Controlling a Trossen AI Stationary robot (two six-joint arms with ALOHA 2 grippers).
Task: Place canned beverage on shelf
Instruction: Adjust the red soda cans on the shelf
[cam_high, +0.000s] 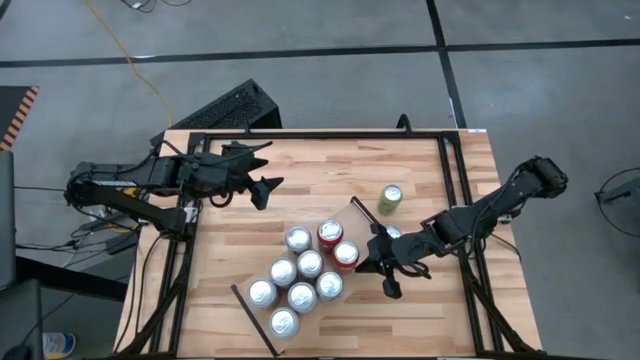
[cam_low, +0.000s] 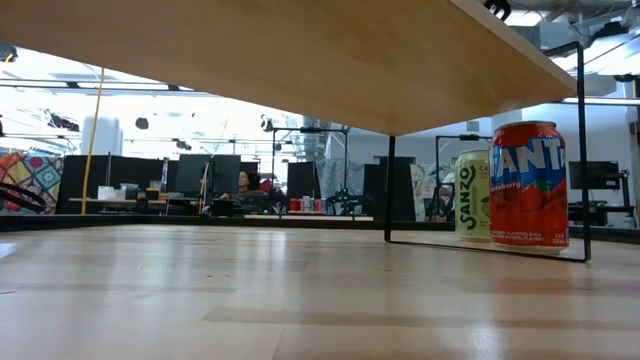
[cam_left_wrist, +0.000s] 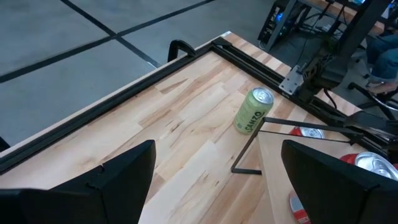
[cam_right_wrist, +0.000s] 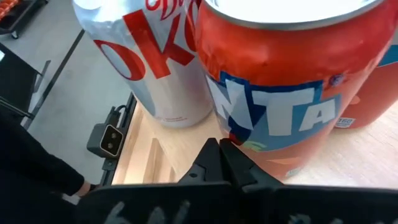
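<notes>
High view looks straight down; low view shares its green can (cam_high: 390, 199) (cam_low: 472, 194), level.

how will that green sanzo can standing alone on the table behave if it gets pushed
The upright green Sanzo aluminium can is tall on a narrow base, so a high push would probably tip it. Once on its round side it would likely roll across the smooth striped wooden tabletop. Its thin wall may dent if squeezed.

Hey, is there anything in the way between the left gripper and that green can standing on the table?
Nothing visible does. Bare striped wooden tabletop lies between the open jaws of the left gripper and the green Sanzo can. The pale wooden shelf's black end strip comes close beside the can, just off that line.
</notes>
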